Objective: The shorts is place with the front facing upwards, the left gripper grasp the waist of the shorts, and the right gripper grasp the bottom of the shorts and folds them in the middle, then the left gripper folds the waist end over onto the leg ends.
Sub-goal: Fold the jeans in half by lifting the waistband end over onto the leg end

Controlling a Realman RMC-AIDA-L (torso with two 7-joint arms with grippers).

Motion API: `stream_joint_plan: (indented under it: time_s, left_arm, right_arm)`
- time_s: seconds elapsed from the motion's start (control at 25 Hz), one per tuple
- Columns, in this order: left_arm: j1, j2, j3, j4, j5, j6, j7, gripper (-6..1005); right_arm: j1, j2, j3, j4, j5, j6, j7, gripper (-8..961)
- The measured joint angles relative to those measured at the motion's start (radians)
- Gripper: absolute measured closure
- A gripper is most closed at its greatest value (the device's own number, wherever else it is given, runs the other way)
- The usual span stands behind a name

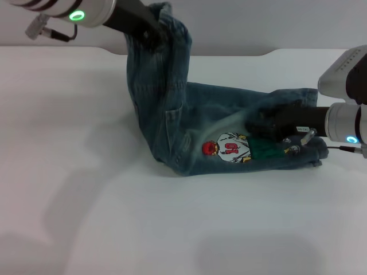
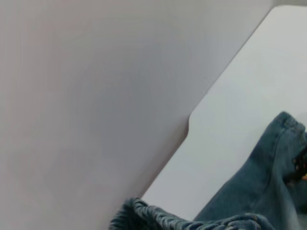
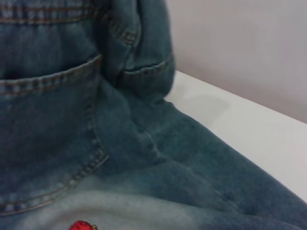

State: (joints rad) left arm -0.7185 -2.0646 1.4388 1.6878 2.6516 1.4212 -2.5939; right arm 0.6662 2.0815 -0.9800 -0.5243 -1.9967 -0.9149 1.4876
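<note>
Shorts: your denim shorts (image 1: 189,123) sit mid-table, slightly right of centre, already doubled lengthwise; the cartoon basketball-player print (image 1: 229,148) faces up on the near side.
Waist: the waist (image 1: 166,26) end is lifted off the table at the far left of the garment, so the cloth rises steeply from a bend near the table and hangs from the gripper.
Left gripper: your left gripper (image 1: 150,33) is up at the far left, pinching the waist; its fingers are buried in the denim folds. The left wrist view shows mostly grey wall and white table, with denim only along the bottom and lower right.
Bottom of the shorts: the bottom of the shorts (image 1: 307,152) lies flat on the table at the right.
Right gripper: your right gripper (image 1: 269,123) comes in low from the right and rests on the leg end, just beyond the print. You can't tell from any view whether its fingers are spread or closed.
Pocket: the patch pocket (image 3: 43,139) fills the left part of the right wrist view, stitching clear.
Table: white table (image 1: 86,200) under everything.
</note>
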Motion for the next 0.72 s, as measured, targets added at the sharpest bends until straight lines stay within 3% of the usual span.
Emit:
stream_joint_plan:
  time_s: [0.2,0.48,0.72]
  left_arm:
    - [-0.002,0.002,-0.003,-0.002,-0.001,-0.001,0.001,937]
    - [-0.003,0.001,0.001,-0.007,-0.001,-0.004,0.002,936]
    - [-0.007,0.001,0.004,-0.01,-0.001,-0.006,0.002,935]
  right_arm:
    - [-0.03,0.0,-0.008,-0.034,0.033,-0.06,-0.031,449]
    - [-0.114,-0.003,-0.009,-0.11,0.225,-0.145,-0.185,449]
    - [-0.132,-0.001,-0.009,-0.067,0.351,-0.136,-0.362,449]
